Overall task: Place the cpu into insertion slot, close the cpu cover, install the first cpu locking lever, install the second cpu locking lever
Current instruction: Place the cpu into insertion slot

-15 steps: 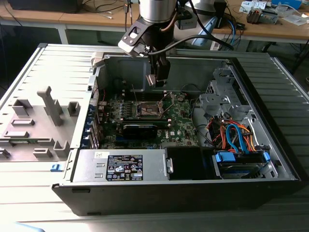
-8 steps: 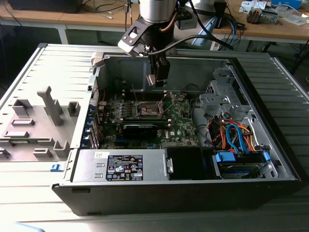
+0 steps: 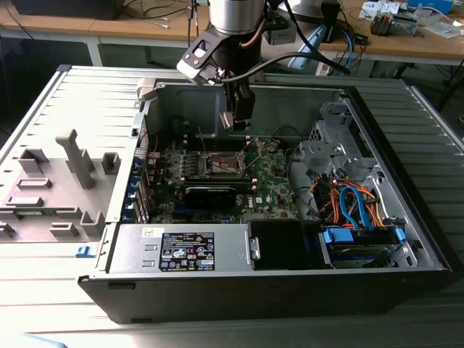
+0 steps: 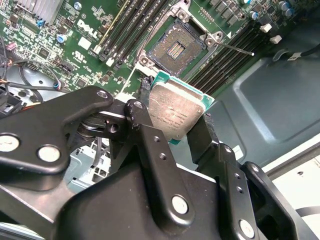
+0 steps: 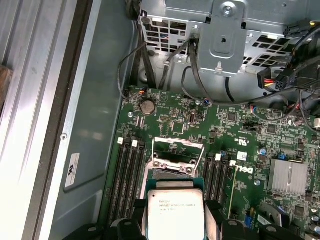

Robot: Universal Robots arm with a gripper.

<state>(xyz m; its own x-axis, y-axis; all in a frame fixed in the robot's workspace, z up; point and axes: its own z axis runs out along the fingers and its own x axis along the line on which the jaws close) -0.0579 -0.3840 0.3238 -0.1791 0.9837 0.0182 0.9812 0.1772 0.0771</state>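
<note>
We are holding the chip point(image 4: 176, 111) point(image 5: 175, 214) in the air above the open socket point(image 4: 175, 47), not yet down in it. The gripper point(image 4: 175, 107) is closed partway on it, and its two black fingers point(image 4: 146, 102) are pressing against opposite edges of the chip. Just ahead of the chip in the first wrist view, the cover frame point(image 5: 178, 142) is standing raised off the socket. In the second wrist view a thin wire lever point(image 4: 235, 48) is sticking out beside the socket. Long black memory slots point(image 5: 129, 170) are running along both sides of the socket on the green board point(image 5: 240, 125), and a finned metal block point(image 5: 287, 177) is sitting further out. In the exterior view we are hanging over the board inside the open computer case point(image 3: 406, 239), with a grey power box point(image 3: 181, 250) and a bundle of coloured cables point(image 3: 355, 203) lying nearer the camera. The chip is showing a pale, scuffed silvery face with small print and a thin green rim. Being square, it has no long side. Its flat face is turning toward the wrist cameras, and in the second wrist view it is tilting, with one corner pointing at the socket.
</note>
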